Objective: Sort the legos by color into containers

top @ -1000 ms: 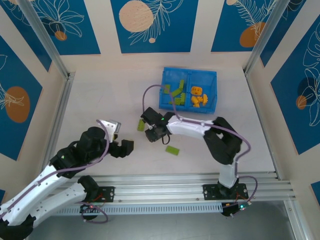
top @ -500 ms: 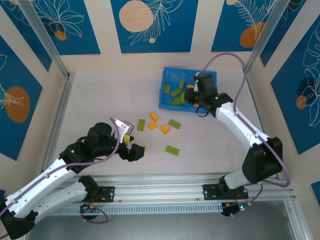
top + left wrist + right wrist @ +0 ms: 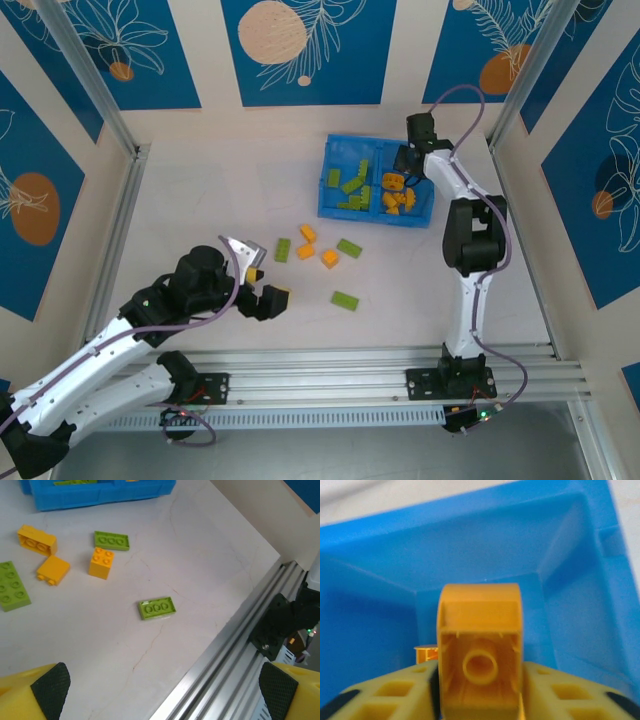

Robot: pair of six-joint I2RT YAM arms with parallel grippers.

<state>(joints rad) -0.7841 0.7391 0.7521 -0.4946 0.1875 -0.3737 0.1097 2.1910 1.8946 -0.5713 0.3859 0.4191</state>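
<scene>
Six loose bricks point(image 3: 329, 258) lie on the pale desk point(image 3: 200, 190) in front of the blue bin point(image 3: 375, 216) — three lime green, three orange-yellow, some with the hollow underside showing, with one flat green brick point(image 3: 156, 608) apart, nearer the rail point(image 3: 350, 358). The bin's left compartment point(image 3: 342, 153) holds green pieces, the right compartment point(image 3: 380, 565) orange ones. Over the latter the right jaws pinch an orange brick point(image 3: 480, 630) — hollow underside, one round tube, facing the wrist camera. The left jaws gape wide above the desk
</scene>
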